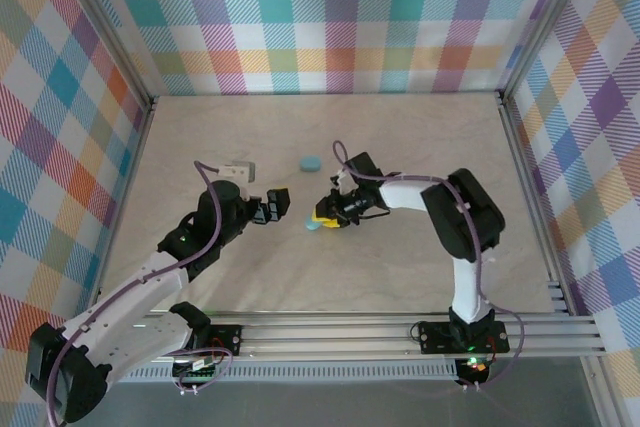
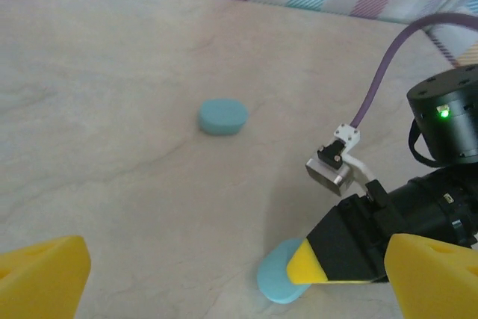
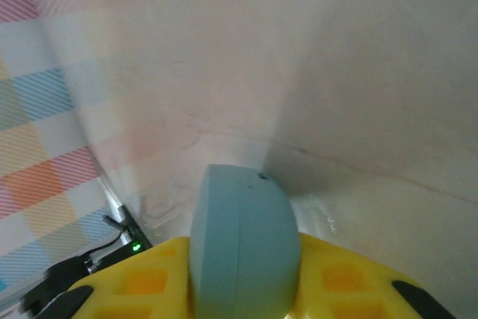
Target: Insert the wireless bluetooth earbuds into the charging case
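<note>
Near the middle of the bench (image 1: pixel 420 137), the right gripper (image 1: pixel 327 217) is clenched on a light blue charging case (image 3: pixel 239 252), with its yellow fingers (image 3: pixel 134 282) pressing on either side of the pebble. Just left of it, the left gripper (image 1: pixel 273 208) hangs released. Its yellow fingertips (image 2: pixel 41 274) are spread wide with nothing between them, and it points toward the held case.

That case is a smooth, rounded, hard plastic shell with a matte finish and a fine seam running round it. I judge it light and stiff but slippery on its curved flanks. A pinch across the broad faces, clear of the seam, should hold better than one on the rounded ends. The lid looks closed, so I cannot tell whether any earbuds sit inside; such tiny rounded buds would be lighter and apt to squirt from a pinch. The case sits low over the bench, and I cannot tell whether it touches.

Farther back, well apart, a second light blue case (image 2: pixel 222 116) lies flat and closed on the pale, faintly veined surface. Beyond it stand plaid walls (image 1: pixel 330 17) of many colours.
</note>
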Tool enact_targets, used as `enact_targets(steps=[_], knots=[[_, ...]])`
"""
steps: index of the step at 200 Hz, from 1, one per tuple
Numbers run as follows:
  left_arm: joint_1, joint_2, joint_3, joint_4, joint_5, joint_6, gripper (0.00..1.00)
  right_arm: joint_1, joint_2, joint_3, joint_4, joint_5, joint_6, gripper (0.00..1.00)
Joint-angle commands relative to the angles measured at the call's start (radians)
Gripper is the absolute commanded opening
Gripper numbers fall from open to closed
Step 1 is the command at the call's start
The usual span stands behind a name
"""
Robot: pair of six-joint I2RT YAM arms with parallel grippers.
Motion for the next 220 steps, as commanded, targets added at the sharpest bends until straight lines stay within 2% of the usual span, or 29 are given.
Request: enact_targets(steps=[1, 22, 52, 62, 91, 151, 173, 199, 220], knots=[[0.031, 0.002, -0.026, -0.025, -0.023, -0.064, 1.00, -0.006, 0.046, 0.060, 0.065, 0.018, -0.005, 0.25], [0.051, 0.000, -0.038, -0.026, -0.014, -0.069, 1.00, -0.005, 0.074, 0.067, 0.053, 0.025, -0.011, 0.31], [0.079, -0.013, -0.063, -0.027, -0.015, -0.065, 1.00, -0.005, 0.025, 0.059, -0.047, 0.077, -0.079, 0.48], [0.088, -0.018, -0.072, -0.021, -0.016, -0.068, 1.00, -0.005, -0.002, 0.058, -0.086, 0.101, -0.111, 0.51], [0.112, -0.022, -0.074, -0.042, -0.046, -0.063, 1.00, -0.005, -0.101, 0.076, -0.220, 0.175, -0.206, 0.52], [0.158, 0.010, 0.025, -0.184, -0.069, 0.038, 1.00, -0.036, -0.323, 0.114, -0.414, 0.352, -0.371, 0.62], [0.169, 0.051, 0.069, -0.206, -0.131, 0.084, 1.00, -0.083, -0.428, 0.087, -0.440, 0.463, -0.433, 0.67], [0.195, 0.092, 0.127, -0.159, -0.118, 0.104, 1.00, -0.144, -0.577, 0.036, -0.442, 0.603, -0.524, 0.72], [0.204, 0.148, 0.148, -0.075, -0.135, 0.197, 1.00, -0.192, -0.699, -0.029, -0.401, 0.744, -0.578, 0.88]])
